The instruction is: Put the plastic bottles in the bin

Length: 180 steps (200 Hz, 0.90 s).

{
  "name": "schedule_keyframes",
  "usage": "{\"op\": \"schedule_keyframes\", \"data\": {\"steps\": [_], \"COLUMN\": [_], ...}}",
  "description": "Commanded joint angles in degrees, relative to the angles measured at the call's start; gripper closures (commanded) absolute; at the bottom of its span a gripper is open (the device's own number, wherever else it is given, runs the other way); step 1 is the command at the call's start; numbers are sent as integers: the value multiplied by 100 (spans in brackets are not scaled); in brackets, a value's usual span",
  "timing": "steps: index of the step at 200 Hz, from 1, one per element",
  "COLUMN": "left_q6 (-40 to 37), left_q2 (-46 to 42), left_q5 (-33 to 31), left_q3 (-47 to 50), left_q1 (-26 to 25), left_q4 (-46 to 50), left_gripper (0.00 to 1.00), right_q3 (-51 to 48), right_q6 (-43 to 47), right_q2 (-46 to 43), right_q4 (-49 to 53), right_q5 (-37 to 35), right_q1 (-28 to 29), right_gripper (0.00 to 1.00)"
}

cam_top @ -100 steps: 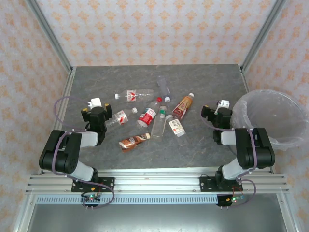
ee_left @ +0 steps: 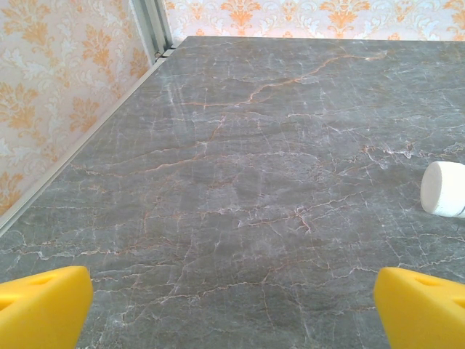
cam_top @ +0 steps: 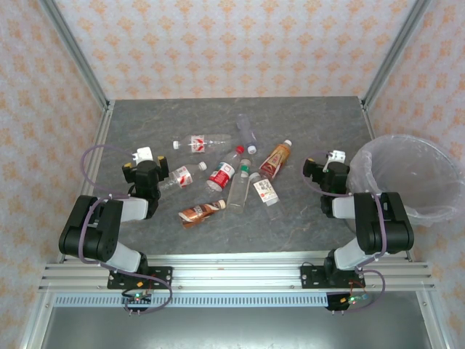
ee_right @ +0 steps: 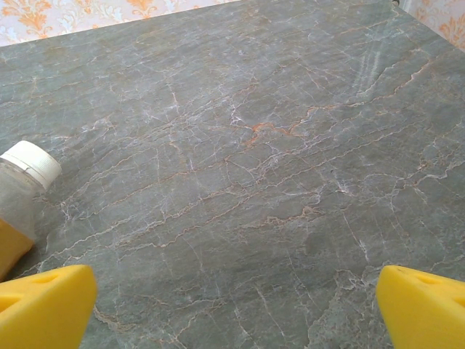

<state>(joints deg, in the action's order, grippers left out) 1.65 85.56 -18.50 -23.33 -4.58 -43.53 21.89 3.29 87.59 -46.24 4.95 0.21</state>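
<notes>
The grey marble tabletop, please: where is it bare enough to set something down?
The grey marble tabletop is bare at the near edge between the two black arms and along the patterned back wall. Clear plastic bottles crowd the middle; the translucent round bin stands at the right.

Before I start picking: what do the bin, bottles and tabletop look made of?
Bin: thin translucent plastic, milky, light passing through its wall. Bottles: clear glossy plastic, see-through at unlabelled parts. Tabletop: grey veined stone look, matte; real marble or laminate, cannot tell.
</notes>
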Motion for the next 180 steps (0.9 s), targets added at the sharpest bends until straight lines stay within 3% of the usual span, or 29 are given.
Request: {"op": "schedule_keyframes", "data": {"steps": [1,126,149,180], "left_q6": [90,61,-58,3], "left_q2": [-13,-30,-156,-750], "left_q5": [-180,-160,74,-144], "left_q3": [13,24,-128,-576], "left_q1": [-46,-45,-72,-95], "left_q4": [-112,-124,240,1448], "left_gripper": [0,0,0,0], "right_q3": [141,129,236,548], "right_q6": [15,27,145,118], "right_q2": [-36,-41,-183,-725], "right_q4": [27,11,320,1259], "right_q5": [-12,-14,222,146], "right_q1": [-14,-17,-8,-5], "right_gripper": [1,1,1,1]}}
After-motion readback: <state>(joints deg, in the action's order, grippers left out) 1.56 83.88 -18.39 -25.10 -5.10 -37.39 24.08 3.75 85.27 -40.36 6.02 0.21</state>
